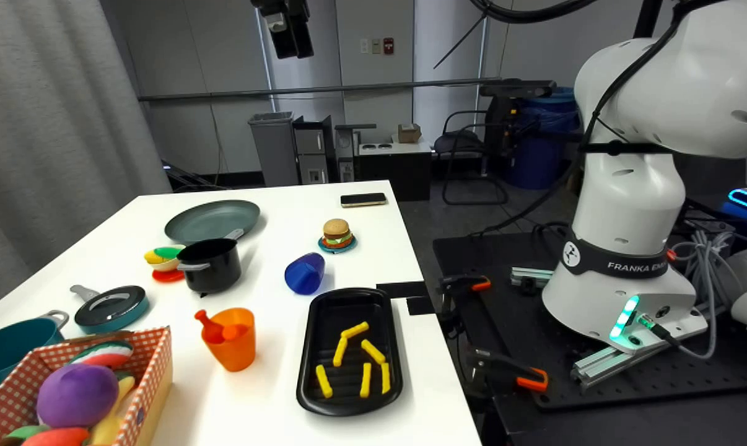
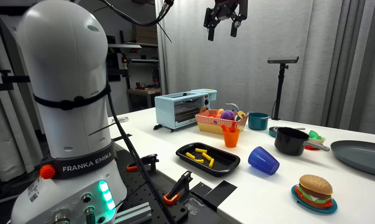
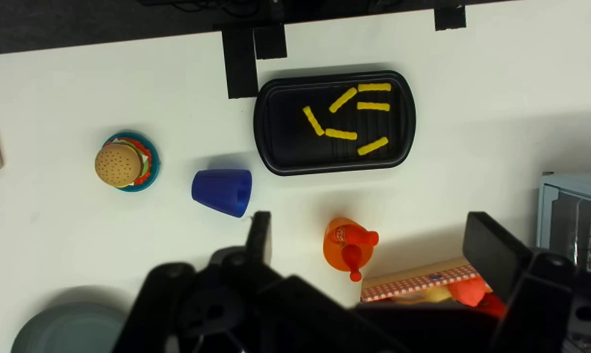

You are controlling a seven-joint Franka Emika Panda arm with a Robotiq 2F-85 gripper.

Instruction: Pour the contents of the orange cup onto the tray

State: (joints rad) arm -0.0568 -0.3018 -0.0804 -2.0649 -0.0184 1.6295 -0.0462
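The orange cup (image 1: pixel 238 354) stands upright on the white table, seen in both exterior views, between the tray and the picnic basket. Its contents are two red bottle-shaped pieces (image 3: pixel 355 235) whose necks stick out over the rim. Nearby lies the black tray (image 3: pixel 290 149), holding several yellow sticks (image 3: pixel 342 134) along one part of its floor. High above the table hangs my gripper (image 2: pixel 222 36), open, with nothing between its fingers. From the wrist view the cup appears far below, in the gap between the spread fingers (image 3: pixel 494 255).
A blue cup (image 2: pixel 263 161) lies on its side near the tray. The checkered basket (image 2: pixel 214 126) of toy food is close to the orange cup. Around them are a black pot (image 1: pixel 211 266), a toy burger (image 1: pixel 337 234), a grey pan (image 1: pixel 212 221) and a toaster oven (image 2: pixel 181 109).
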